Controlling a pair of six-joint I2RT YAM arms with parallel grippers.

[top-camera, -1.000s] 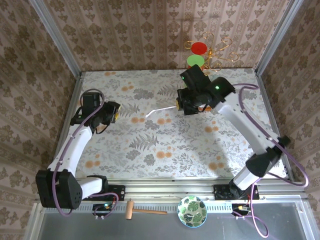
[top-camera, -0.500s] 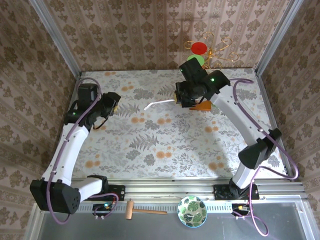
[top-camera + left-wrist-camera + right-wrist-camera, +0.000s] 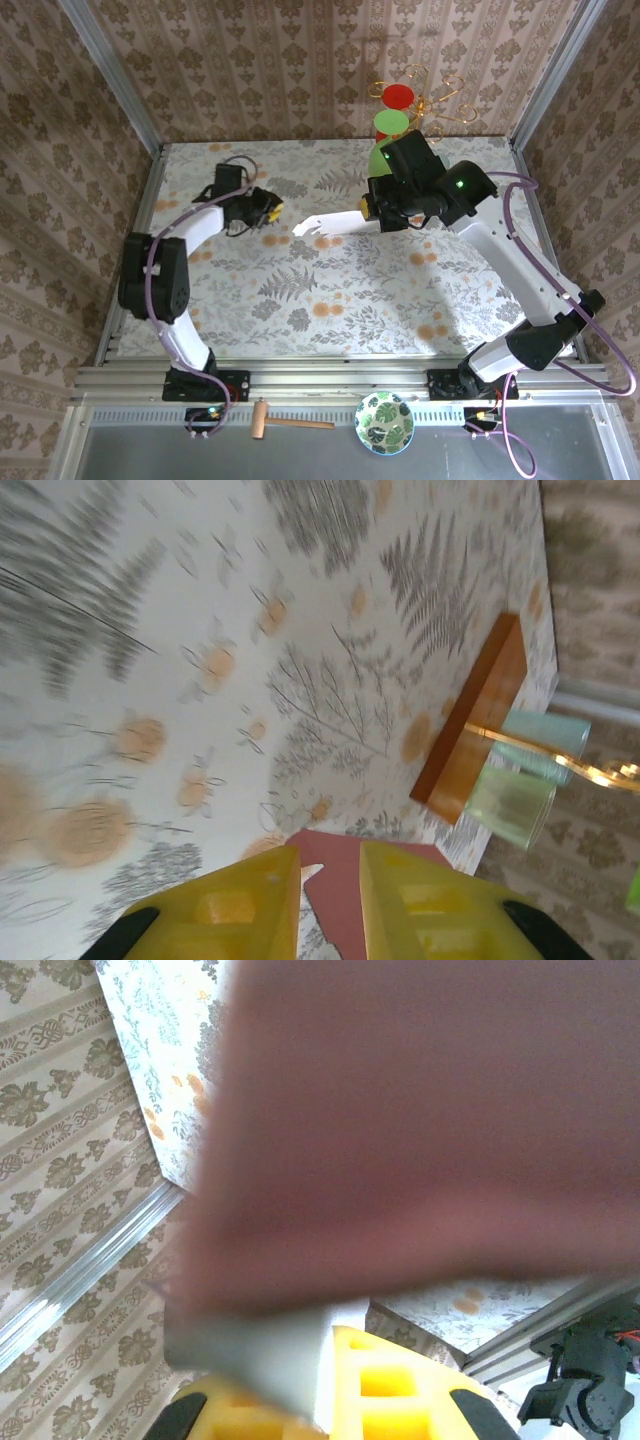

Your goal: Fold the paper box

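Item one, the paper box point(image 3: 335, 222): a thin sheet, pale side up in the overhead view, held in the air over the far half of the table point(image 3: 300, 300), about midway across it and tilted so that its left end hangs lower. In the right wrist view the paper box point(image 3: 420, 1130) is a blurred pink mass close to the lens, with a pale edge running down between yellow fingers. Item two, the right tool point(image 3: 378, 212): over the far half of the table, right of its middle, pressed together on the right end of the box; the right tool point(image 3: 320, 1360) pinches that pale edge. Item three, the left tool point(image 3: 270, 210): over the far half of the table, left of its middle, just short of the box's left end. In the left wrist view the left tool point(image 3: 328, 850) has its yellow fingers point(image 3: 250, 900) parted by a narrow gap, a pink corner of the box point(image 3: 350, 890) showing through it; whether that corner lies between them I cannot tell. Item four, an orange-brown wooden block point(image 3: 470, 720): flat on the table near its far edge. Item five, a gold wire stand with red and green discs point(image 3: 398, 97): at the table's far edge. Item six, a wooden mallet point(image 3: 285, 422) and a leaf-patterned bowl point(image 3: 385, 422): just off the table's near edge.
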